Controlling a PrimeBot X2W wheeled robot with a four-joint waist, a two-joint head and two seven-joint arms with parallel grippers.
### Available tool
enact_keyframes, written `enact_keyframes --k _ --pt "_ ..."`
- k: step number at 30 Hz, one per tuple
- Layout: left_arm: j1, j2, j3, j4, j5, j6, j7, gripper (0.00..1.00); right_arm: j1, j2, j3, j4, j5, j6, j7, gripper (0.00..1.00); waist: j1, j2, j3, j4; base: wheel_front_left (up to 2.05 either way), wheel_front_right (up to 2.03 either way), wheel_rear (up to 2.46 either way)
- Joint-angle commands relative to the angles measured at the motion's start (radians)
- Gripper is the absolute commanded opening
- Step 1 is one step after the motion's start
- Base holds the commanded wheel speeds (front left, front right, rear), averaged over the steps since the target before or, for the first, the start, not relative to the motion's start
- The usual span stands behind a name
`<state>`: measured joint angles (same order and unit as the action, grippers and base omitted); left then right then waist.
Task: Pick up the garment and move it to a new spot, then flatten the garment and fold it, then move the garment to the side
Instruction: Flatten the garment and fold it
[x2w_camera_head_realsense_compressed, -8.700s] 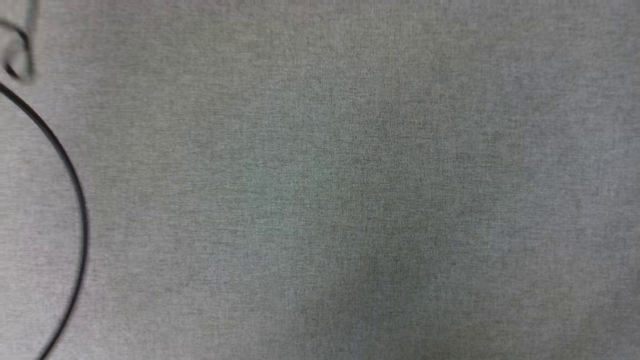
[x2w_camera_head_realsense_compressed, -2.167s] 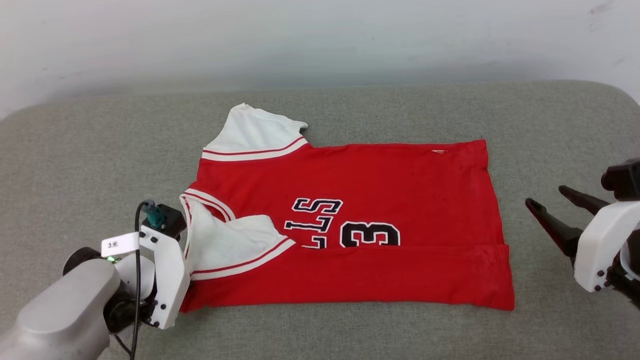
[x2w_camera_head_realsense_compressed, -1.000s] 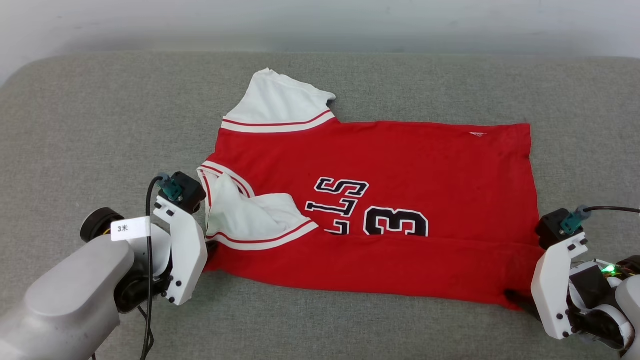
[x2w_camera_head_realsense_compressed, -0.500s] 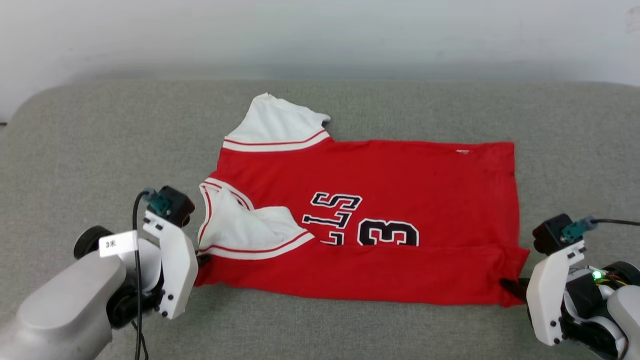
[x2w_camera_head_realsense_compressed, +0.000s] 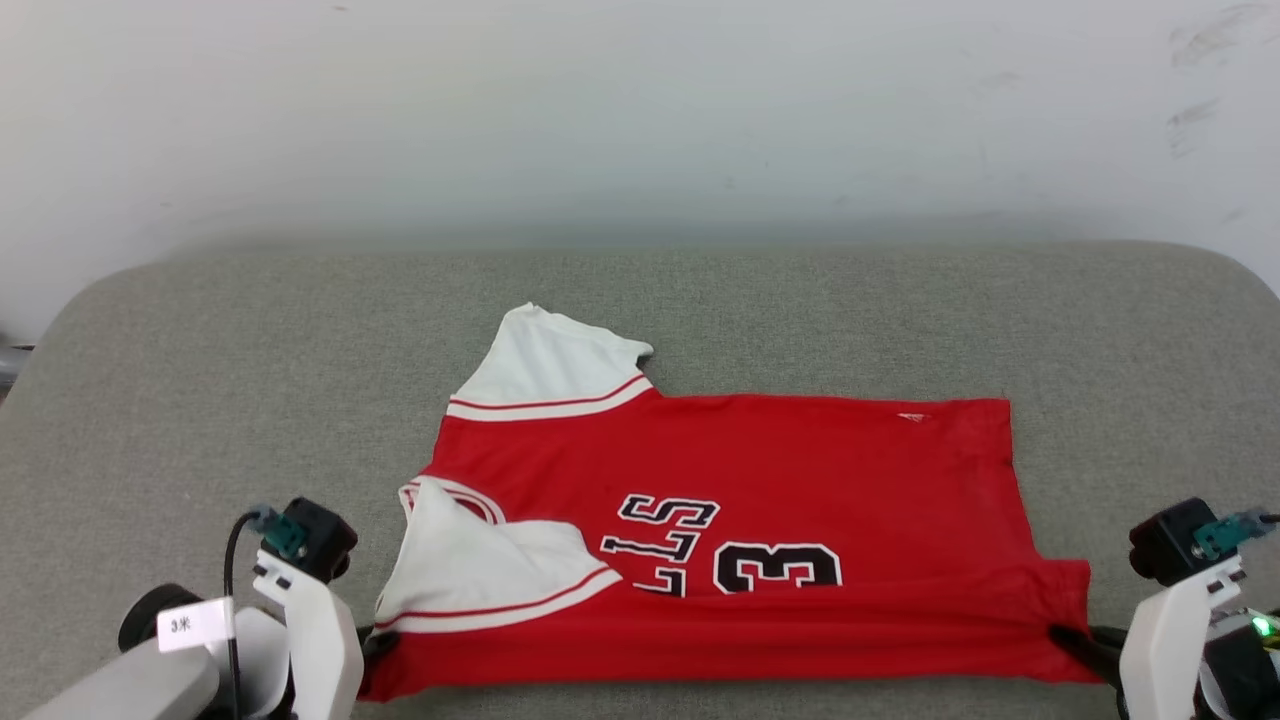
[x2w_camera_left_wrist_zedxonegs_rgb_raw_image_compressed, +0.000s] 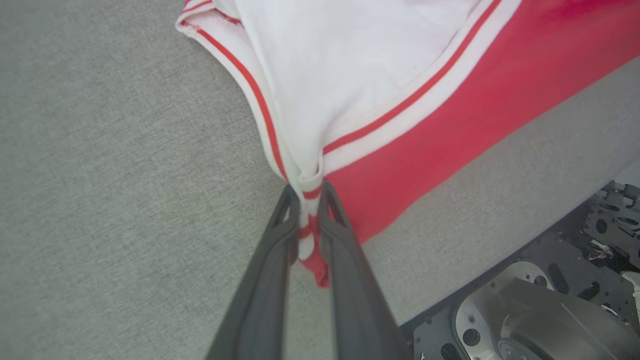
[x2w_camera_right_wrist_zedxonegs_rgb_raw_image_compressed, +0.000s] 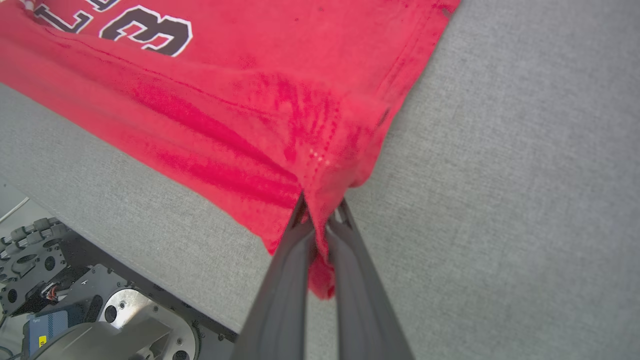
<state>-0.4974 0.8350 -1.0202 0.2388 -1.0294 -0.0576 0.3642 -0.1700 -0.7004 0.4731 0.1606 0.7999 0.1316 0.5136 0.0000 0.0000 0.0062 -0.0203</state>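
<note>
My left gripper pinches the red jersey T-shirt at its striped sleeve trim, the cloth bunched between the fingers. My right gripper is pressed together on the red hem corner. The shirt lies ahead of both sets of fingertips, spread between them on the grey upholstered cushion, lettering upward.

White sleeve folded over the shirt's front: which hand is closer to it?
Left. The left hand pinches the garment right at the edge of that sleeve; the right hand pinches the near corner at the other end.
</note>
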Motion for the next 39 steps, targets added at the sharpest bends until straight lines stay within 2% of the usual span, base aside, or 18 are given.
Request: enact_keyframes --k 1,9,19,20,21,24,30,39 --pt "0.036 0.022 -0.002 -0.023 -0.008 0.02 -0.006 0.0 0.042 -0.017 -0.027 -0.013 -0.002 -0.002 0.015 0.0 0.0 0.0 -0.008 -0.002 0.0 0.0 0.0" --pt "0.129 0.037 -0.021 -0.088 -0.036 0.072 -0.022 0.0 0.157 0.001 -0.117 -0.047 -0.022 -0.002 0.083 0.0 0.0 0.0 0.003 -0.002 0.0 0.0 0.0" --pt "0.136 -0.029 -0.023 0.005 -0.043 0.06 -0.054 0.0 0.139 0.082 -0.122 0.022 -0.078 -0.002 0.059 0.0 0.0 0.0 0.045 0.006 0.0 0.0 0.0" --pt "0.133 -0.035 -0.023 0.018 -0.039 0.06 -0.061 0.33 0.139 0.09 -0.119 0.032 -0.08 -0.002 0.049 0.22 0.0 0.0 0.044 0.008 0.0 0.0 0.0" --pt "0.133 -0.042 -0.021 0.026 -0.04 0.058 -0.071 1.0 0.139 0.095 -0.118 0.038 -0.086 -0.002 0.032 1.0 0.0 0.0 0.04 0.01 0.0 0.0 0.0" --pt "0.141 -0.046 -0.013 0.033 -0.053 0.051 -0.085 1.0 0.141 0.105 -0.125 0.05 -0.101 -0.002 -0.01 1.0 0.0 0.0 0.031 0.012 0.0 0.0 0.0" --pt "0.131 -0.023 0.014 0.011 -0.047 0.044 -0.134 1.0 0.15 0.155 -0.188 0.051 -0.148 -0.001 -0.168 1.0 0.0 0.0 -0.001 0.018 0.0 0.0 0.0" --pt "0.03 0.009 0.094 -0.014 0.046 0.119 -0.281 1.0 0.134 0.282 -0.334 -0.017 -0.307 -0.001 -0.423 1.0 0.0 0.0 -0.005 -0.005 0.0 0.0 0.0"
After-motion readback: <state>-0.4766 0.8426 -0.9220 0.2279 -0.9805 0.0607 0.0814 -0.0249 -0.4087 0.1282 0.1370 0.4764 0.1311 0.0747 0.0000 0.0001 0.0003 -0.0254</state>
